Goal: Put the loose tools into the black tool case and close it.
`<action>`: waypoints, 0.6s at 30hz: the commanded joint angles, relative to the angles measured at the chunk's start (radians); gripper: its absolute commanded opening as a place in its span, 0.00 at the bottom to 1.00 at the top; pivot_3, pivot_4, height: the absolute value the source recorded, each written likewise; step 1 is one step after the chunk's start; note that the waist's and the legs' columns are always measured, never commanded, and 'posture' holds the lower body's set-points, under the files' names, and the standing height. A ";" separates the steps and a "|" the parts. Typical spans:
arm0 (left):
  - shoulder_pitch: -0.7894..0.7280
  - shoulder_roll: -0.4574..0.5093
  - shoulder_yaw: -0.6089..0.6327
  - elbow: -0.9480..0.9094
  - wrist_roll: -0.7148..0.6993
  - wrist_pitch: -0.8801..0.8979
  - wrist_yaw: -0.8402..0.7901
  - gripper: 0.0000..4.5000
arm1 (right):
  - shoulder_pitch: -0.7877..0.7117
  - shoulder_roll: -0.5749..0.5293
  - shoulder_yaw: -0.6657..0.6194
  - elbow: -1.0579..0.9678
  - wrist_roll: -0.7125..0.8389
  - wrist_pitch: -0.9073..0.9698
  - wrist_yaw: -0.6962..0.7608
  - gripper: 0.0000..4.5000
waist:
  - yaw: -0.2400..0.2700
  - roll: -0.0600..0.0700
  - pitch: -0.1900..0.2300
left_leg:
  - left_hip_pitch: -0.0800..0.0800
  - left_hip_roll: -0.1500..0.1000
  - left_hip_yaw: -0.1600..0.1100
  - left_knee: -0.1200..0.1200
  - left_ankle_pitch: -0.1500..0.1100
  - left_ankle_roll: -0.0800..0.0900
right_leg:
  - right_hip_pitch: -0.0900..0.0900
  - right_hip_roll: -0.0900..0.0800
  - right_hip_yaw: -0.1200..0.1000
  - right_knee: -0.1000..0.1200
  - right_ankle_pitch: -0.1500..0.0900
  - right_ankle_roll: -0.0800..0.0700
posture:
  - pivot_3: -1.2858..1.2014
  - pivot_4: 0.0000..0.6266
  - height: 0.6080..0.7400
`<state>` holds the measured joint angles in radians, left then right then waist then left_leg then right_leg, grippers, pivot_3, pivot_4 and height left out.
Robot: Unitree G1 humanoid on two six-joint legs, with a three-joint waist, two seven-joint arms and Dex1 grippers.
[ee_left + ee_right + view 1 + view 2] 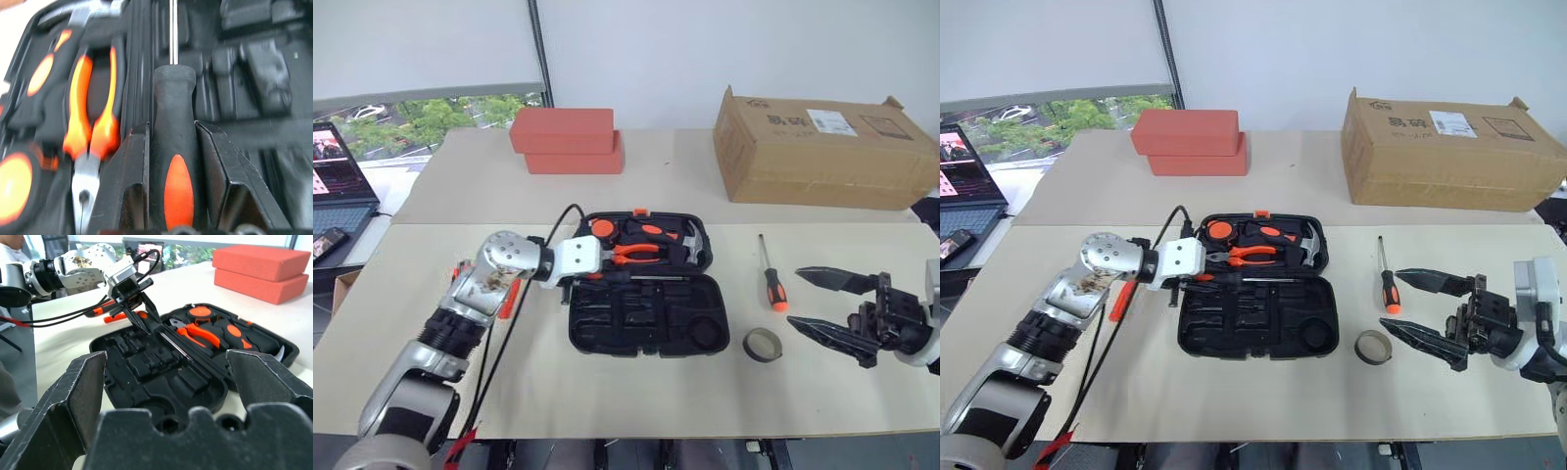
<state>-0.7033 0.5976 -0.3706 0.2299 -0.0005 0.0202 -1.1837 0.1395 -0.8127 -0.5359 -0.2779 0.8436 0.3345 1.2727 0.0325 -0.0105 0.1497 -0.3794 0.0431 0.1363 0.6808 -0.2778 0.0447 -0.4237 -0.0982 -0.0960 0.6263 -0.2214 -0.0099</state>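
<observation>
Beige tabletop (636, 392) against a white wall, a window at far left. At the back I see two stacked red blocks (568, 140) and a cardboard box (822, 147); a laptop (337, 181) sits off the left edge.

The black tool case (641, 284) lies open at mid-table. Its far half holds orange-handled pliers (634, 253) and a hammer (690, 240); most recesses in the near half look unfilled.

My left gripper (139, 313) is clamped on a screwdriver (173, 161) by its black-orange handle, the shaft pointing across the case over the hinge line. I cannot tell whether the tip touches the case.

A second screwdriver (771, 276) lies on the table right of the case, the small dark tape roll (763, 344) just nearer. An orange tool (1121, 299) lies left of the case, partly behind my left arm.

My right gripper (832, 304) hangs beside the tape roll, fingers spread wide, holding nothing.
</observation>
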 commanded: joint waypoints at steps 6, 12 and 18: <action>-0.026 0.014 0.004 -0.011 0.019 0.035 -0.063 0.21 | 0.004 0.004 -0.047 -0.042 0.004 -0.025 -0.021 1.00 | -0.007 0.000 0.000 | 0.001 0.001 -0.001 0.000 0.001 -0.001 | 0.000 0.000 0.000 0.001 -0.002 0.004 | 0.52 0.24 0.78; 0.001 -0.012 0.045 -0.074 0.011 0.142 0.011 0.64 | -0.002 0.009 -0.039 -0.042 0.002 -0.027 -0.029 1.00 | -0.008 0.000 0.000 | 0.001 0.001 -0.001 0.001 0.001 -0.001 | 0.000 0.000 0.001 0.002 -0.003 0.004 | 0.52 0.24 0.78; 0.008 -0.011 0.053 -0.083 0.026 0.169 0.061 0.99 | -0.033 0.010 -0.017 -0.023 -0.007 -0.032 -0.028 1.00 | -0.011 0.000 0.000 | 0.001 0.001 -0.001 0.001 0.001 -0.001 | 0.000 0.000 0.001 0.002 -0.002 0.003 | 0.52 0.24 0.78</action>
<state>-0.6936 0.5806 -0.3455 0.1822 0.0298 0.1829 -1.1357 0.1215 -0.8018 -0.5368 -0.2931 0.8368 0.3278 1.2425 0.0217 -0.0105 0.1497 -0.3776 0.0437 0.1357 0.6816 -0.2772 0.0439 -0.4231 -0.0977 -0.0952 0.6285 -0.2231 -0.0069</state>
